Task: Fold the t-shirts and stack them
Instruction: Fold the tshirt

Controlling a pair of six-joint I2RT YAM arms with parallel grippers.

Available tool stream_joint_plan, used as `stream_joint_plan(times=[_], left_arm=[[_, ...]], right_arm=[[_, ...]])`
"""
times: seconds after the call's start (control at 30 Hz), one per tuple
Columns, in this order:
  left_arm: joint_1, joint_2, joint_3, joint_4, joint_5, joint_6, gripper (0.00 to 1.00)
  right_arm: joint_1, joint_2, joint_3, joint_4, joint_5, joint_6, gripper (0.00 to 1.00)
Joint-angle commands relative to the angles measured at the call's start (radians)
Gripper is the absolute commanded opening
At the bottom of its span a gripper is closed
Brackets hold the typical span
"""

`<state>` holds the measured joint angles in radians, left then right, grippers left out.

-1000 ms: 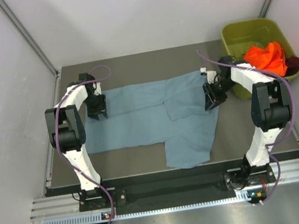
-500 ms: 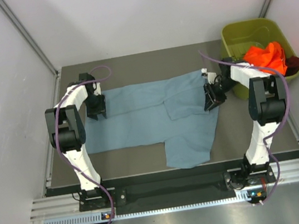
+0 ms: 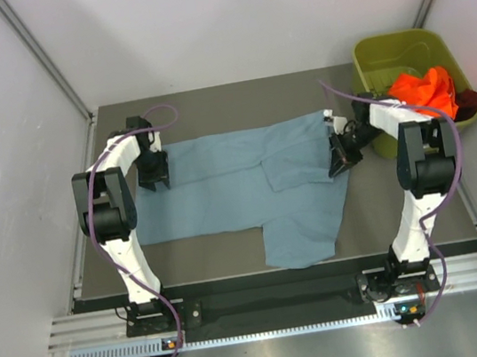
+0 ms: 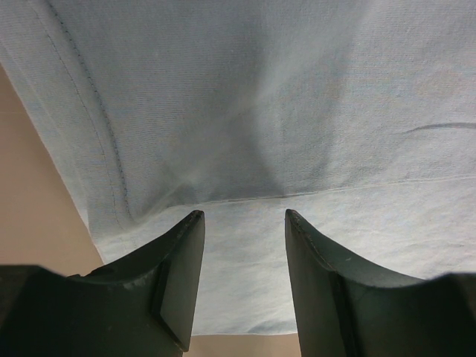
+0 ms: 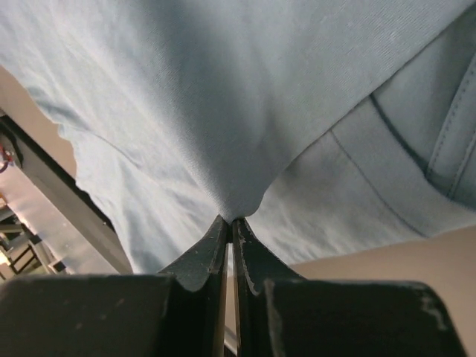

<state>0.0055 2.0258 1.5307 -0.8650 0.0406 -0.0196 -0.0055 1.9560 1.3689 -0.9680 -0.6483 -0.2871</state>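
T-shirt, blue-grey, is pinched by low-reaching right tool; left tool, angled down, stands spread.

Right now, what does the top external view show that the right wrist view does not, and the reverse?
Top view only: the olive-green plastic bin holding a bright orange t-shirt, and the left gripper. Right wrist view only: the right gripper seen close, its jaws pinched shut on a raised fold. Both: the dusty blue-grey t-shirt.
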Motion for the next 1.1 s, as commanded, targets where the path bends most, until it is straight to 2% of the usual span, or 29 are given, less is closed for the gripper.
stream_joint_plan(times=[0.0,0.37,0.5,0.57,0.73,0.83,1.07], left_arm=[[-0.001,-0.036,0.006,0.009,0.015,0.001,0.52],[-0.001,-0.036,0.016,0.006,0.031,-0.002,0.52],[-0.001,-0.048,0.006,0.009,0.03,-0.002,0.52],[-0.001,-0.061,0.002,0.009,0.024,0.0,0.52],[0.002,-0.081,-0.023,0.014,0.005,0.004,0.52],[0.002,-0.072,-0.027,0.024,-0.015,0.006,0.52],[0.016,0.025,0.066,0.023,-0.031,0.035,0.52]], right_arm=[[-0.022,-0.086,-0.005,-0.044,-0.062,-0.008,0.02],[-0.002,-0.121,-0.091,-0.035,-0.059,0.006,0.03],[0.03,-0.117,-0.107,-0.011,-0.024,0.025,0.44],[0.029,-0.109,-0.081,-0.012,-0.008,0.025,0.5],[0.025,-0.098,0.059,-0.018,-0.008,0.032,0.51],[0.027,-0.065,0.133,0.011,0.007,0.04,0.48],[0.024,0.081,0.252,0.069,0.032,0.063,0.45]])
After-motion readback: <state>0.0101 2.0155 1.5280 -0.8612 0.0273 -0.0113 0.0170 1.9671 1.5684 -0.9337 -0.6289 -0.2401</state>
